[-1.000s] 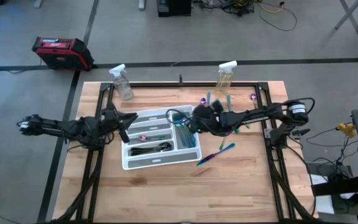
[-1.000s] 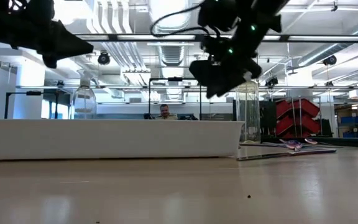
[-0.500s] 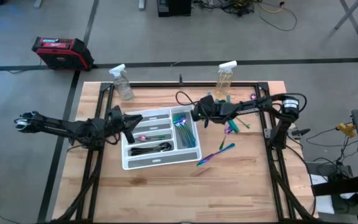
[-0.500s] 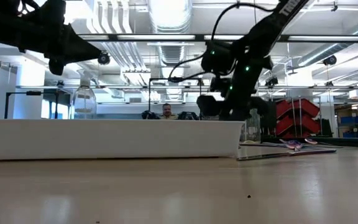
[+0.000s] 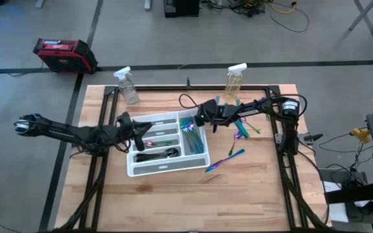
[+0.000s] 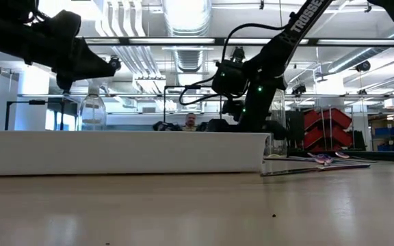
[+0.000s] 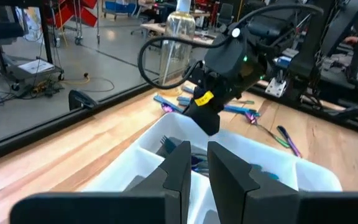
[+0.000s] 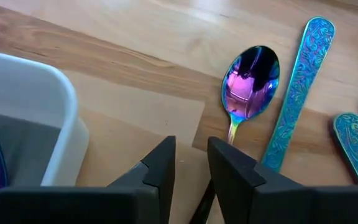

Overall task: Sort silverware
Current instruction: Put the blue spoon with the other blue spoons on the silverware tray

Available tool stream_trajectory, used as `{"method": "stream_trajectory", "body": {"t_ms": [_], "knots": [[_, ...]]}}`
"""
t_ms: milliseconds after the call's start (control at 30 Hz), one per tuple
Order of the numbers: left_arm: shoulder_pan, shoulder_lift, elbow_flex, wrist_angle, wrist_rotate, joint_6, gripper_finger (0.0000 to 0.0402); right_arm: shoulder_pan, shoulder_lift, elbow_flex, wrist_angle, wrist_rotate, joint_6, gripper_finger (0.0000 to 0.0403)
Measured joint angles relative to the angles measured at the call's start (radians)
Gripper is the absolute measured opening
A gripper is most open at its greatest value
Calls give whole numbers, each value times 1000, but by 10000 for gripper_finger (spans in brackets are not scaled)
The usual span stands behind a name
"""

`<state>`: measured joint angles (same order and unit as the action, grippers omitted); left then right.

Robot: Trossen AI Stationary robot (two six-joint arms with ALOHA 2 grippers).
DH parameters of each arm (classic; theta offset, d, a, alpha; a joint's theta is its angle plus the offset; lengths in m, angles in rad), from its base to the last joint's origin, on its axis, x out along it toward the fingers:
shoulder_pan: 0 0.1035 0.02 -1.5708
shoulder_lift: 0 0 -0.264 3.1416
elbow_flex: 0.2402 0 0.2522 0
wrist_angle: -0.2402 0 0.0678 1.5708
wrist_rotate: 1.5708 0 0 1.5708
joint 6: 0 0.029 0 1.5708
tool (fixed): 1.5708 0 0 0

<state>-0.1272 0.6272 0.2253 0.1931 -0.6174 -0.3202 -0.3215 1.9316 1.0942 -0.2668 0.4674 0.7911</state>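
Observation:
A white tray (image 5: 133, 171) at the table's middle holds teal silverware (image 5: 190, 129) in its right compartment and dark pieces (image 5: 157, 155) nearer. More silverware (image 5: 238, 128) lies loose on the table right of it. My right gripper (image 8: 191, 165) is open by a narrow gap, low beside the tray's far right corner (image 8: 36, 87). An iridescent spoon (image 8: 250, 81) lies flat on the wood ahead of it, and the spoon's handle (image 8: 232, 134) runs back under the fingers. My left gripper (image 7: 198, 163) hovers over the tray's left end, a narrow gap between its fingers, holding nothing. My right gripper slants down over the handle end of the spoon, which lies flat on the table. Its own fingers (image 8: 229, 177) hide that end. I cannot tell whether they touch the handle.
Two clear spray bottles (image 5: 127, 85) (image 5: 235, 79) stand at the table's far edge. Teal patterned handles (image 8: 300, 87) lie close beside the spoon. A pair of utensils (image 5: 226, 159) lies near the tray's near right corner. Bare wood stretches along the near side.
My right gripper has come down from above the tray's right end to table height beside the tray's far right corner, rolling as it sank. My left gripper has sunk a little toward the tray's left end.

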Motion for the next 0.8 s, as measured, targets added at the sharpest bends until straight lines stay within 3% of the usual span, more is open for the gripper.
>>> {"method": "stream_trajectory", "body": {"t_ms": [500, 800], "knots": [[0, 43, 0, 11, 0, -15, 39, 0, 3, 2, -17, 51, 30, 139], [0, 49, 0, 29, 0, -23, 39, -11, 36, 2, -3, 14, 31, 109]]}}
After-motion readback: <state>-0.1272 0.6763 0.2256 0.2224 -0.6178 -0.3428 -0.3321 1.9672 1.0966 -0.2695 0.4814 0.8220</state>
